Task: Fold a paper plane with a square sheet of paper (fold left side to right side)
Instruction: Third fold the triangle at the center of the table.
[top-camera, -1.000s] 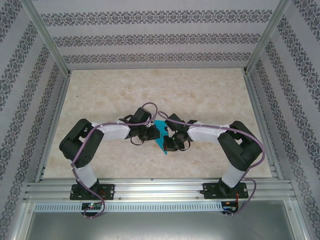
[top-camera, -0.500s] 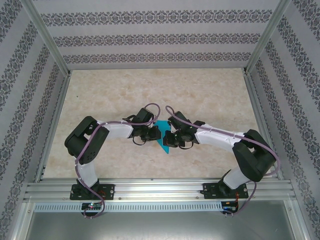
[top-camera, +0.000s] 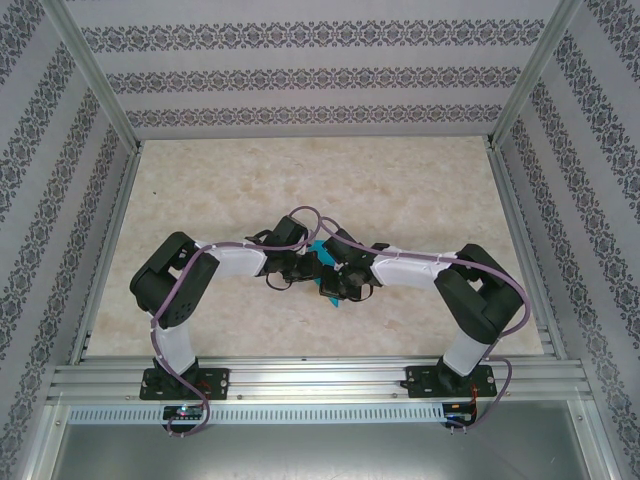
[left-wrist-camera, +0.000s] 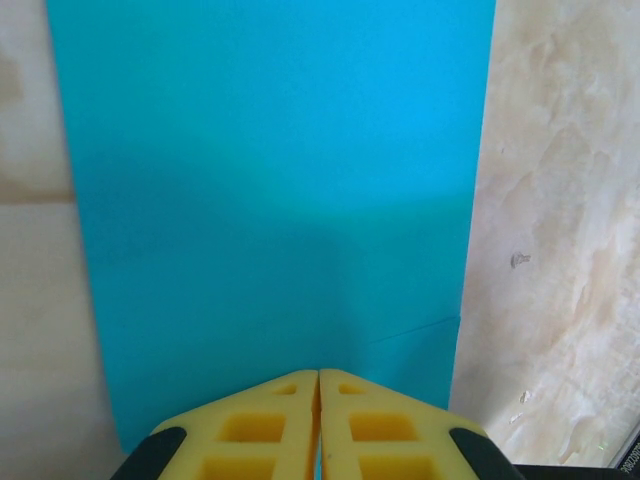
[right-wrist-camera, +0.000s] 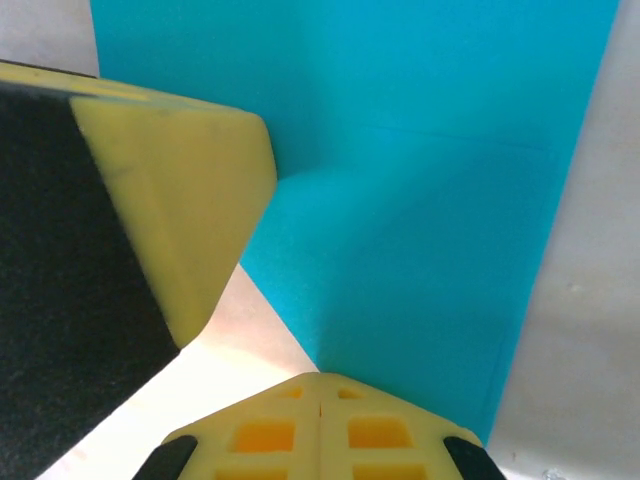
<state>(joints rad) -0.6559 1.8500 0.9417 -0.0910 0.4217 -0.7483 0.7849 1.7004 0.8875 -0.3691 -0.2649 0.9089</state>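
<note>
The square sheet of paper (top-camera: 331, 297), bright teal-blue and folded, lies flat on the table between the two arms, mostly covered by them. In the left wrist view the paper (left-wrist-camera: 270, 180) fills the middle, with a faint crease near its right edge. My left gripper (left-wrist-camera: 319, 374) is nearly shut, its yellow tips resting on the paper's near part. My right gripper (right-wrist-camera: 320, 378) is shut, its tips at the paper's (right-wrist-camera: 430, 200) slanted lower edge. The left gripper's finger (right-wrist-camera: 170, 190) stands on the paper just to the left of it. In the top view, left gripper (top-camera: 303, 266) and right gripper (top-camera: 338, 277) nearly touch.
The marbled beige table (top-camera: 300, 180) is fenced by aluminium rails (top-camera: 320, 375) in front and patterned walls on three sides. Purple cables (top-camera: 300, 215) loop over both wrists. A small dark speck (left-wrist-camera: 518, 260) lies on the table far left of the paper.
My right gripper has shifted left over the paper, closing the gap to the left gripper, so less teal shows. The left gripper's jaws have closed a bit more.
</note>
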